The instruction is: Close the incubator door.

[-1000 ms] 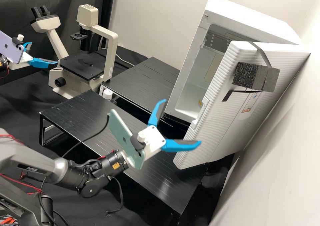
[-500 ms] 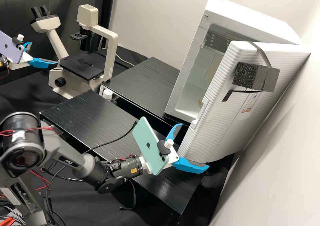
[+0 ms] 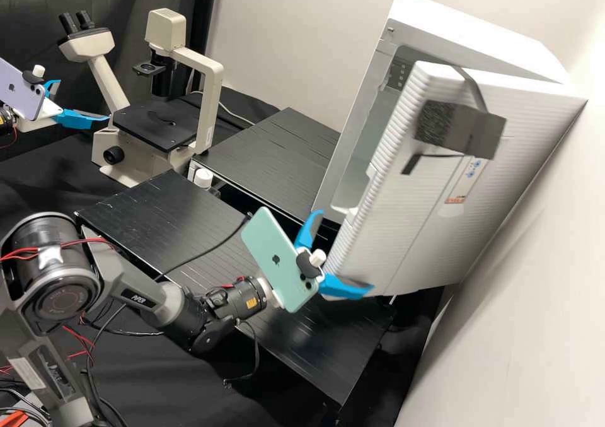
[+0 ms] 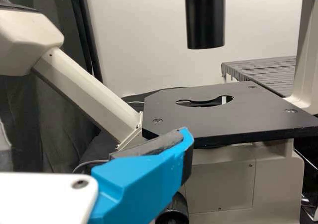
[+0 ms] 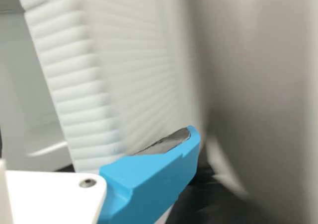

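Two parted fingers of your right gripper (image 3: 345,249), grasping nothing, stand at the lower free edge of the door (image 3: 416,225). The door has just swung nearer the incubator (image 3: 466,29), narrowing the gap, so your push seems to work; it remains ajar and probably wants steady follow-through. You see white, finely ribbed panelling with rounded corners, and a coarse, speckled grey foam block (image 3: 460,127) strapped on. Your left gripper (image 3: 84,99) is spread beside the microscope (image 3: 214,99).
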Tool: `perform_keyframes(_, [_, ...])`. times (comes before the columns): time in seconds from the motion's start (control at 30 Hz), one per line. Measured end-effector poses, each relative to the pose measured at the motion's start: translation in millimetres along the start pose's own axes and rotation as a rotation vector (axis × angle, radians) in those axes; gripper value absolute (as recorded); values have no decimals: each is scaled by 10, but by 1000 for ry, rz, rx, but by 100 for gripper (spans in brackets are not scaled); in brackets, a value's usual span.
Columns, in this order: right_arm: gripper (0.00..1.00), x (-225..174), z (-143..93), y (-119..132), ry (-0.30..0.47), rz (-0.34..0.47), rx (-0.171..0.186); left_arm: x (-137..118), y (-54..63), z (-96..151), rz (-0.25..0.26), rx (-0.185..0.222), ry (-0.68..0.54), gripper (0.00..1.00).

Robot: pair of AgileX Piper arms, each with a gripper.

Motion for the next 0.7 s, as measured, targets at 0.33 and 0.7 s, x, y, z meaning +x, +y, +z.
perform_keyframes(0.33, [100, -39, -382, -263, 206, -143, -26, 0, 0, 0, 0, 0, 0, 100])
perform_keyframes(0.7, [100, -37, -450, -389, 273, -158, 4, 0, 0, 0, 0, 0, 0, 100])
